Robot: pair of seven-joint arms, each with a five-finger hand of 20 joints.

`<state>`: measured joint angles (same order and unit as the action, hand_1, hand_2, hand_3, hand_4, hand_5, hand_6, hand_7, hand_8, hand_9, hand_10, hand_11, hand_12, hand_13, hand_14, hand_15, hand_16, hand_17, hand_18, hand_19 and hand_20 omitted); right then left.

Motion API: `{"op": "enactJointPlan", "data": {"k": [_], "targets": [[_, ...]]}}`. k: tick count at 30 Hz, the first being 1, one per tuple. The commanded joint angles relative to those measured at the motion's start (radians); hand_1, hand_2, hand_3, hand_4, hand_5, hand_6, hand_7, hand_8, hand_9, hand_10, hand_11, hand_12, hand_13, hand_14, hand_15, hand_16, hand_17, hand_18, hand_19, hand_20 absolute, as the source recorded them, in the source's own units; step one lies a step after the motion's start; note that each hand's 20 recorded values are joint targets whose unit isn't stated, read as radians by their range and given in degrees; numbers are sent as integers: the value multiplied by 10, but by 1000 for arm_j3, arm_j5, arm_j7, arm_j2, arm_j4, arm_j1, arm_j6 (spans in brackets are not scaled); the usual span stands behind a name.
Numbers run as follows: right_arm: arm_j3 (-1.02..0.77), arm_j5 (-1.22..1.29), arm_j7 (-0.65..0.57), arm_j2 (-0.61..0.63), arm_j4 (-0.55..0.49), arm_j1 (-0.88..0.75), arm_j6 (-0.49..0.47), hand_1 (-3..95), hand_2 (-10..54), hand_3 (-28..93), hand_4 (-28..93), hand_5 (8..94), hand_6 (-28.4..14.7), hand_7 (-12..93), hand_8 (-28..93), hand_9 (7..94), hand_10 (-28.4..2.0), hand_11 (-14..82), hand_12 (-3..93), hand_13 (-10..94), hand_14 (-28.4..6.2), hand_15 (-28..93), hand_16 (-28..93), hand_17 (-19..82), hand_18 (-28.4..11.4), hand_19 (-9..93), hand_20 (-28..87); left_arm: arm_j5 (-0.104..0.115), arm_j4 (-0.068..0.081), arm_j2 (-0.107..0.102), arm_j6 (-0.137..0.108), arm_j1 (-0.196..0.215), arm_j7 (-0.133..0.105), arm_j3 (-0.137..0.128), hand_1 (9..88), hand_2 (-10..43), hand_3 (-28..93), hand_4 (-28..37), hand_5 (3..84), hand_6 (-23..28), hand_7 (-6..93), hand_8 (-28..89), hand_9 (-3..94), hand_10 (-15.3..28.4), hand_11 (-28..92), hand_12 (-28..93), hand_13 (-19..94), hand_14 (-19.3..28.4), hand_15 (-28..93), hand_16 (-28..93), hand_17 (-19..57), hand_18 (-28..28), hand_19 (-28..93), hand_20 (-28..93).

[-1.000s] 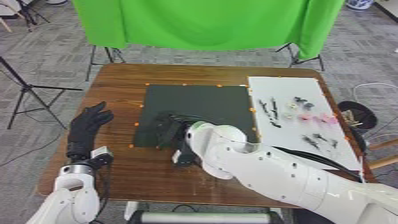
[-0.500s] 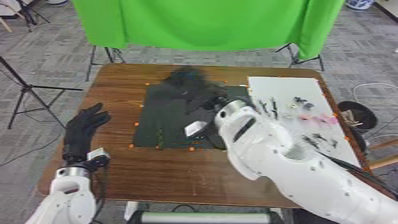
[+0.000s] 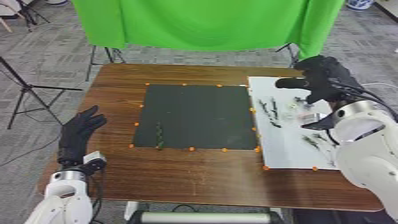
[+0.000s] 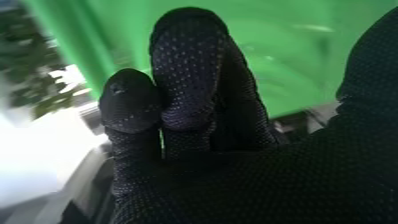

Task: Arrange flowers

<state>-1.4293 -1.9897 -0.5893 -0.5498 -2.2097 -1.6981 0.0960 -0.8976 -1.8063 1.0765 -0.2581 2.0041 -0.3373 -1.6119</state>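
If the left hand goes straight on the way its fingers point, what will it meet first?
The way of the left hand looks free over the table, left of the dark mat. Beyond the far edge, the green cloth is probably first, though depth is unclear.

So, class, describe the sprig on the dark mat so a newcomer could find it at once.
On the brown table, look for the big dark mat. Near its near left corner lies the sprig, thin and green, pointing away from the robot. Its setting marks it out: the darker stems lie on the white sheet to the right.
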Motion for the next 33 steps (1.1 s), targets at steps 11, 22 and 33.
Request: {"op": "enactJointPlan", "data": {"k": [11, 22, 33], "targets": [[-279, -98, -145, -42, 101, -409, -13, 309, -95, 622, -192, 593, -32, 158, -74, 737, -150, 195, 187, 880, -54, 576, 204, 633, -120, 932, 372, 0, -12, 13, -3, 27, 17, -5, 178, -6, 706, -283, 509, 34, 125, -80, 518, 148, 193, 87, 444, 168, 222, -49, 115, 105, 74, 168], [-250, -87, -166, -55, 140, -426, -47, 316, -95, 632, -202, 622, -24, 179, -90, 787, -141, 215, 187, 899, -45, 564, 217, 649, -113, 932, 380, -3, -13, 14, 2, 30, 19, -1, 181, -1, 704, -283, 509, 35, 125, -80, 518, 148, 193, 87, 445, 169, 224, -50, 115, 105, 75, 168], [-186, -89, -183, -74, 162, -412, -53, 315, -95, 630, -197, 628, -27, 172, -88, 816, -137, 220, 186, 911, -41, 549, 219, 657, -107, 932, 366, -6, -13, 19, 5, 30, 22, 4, 185, 0, 706, -283, 509, 35, 125, -80, 518, 148, 195, 87, 445, 169, 224, -50, 116, 104, 75, 167]]}}
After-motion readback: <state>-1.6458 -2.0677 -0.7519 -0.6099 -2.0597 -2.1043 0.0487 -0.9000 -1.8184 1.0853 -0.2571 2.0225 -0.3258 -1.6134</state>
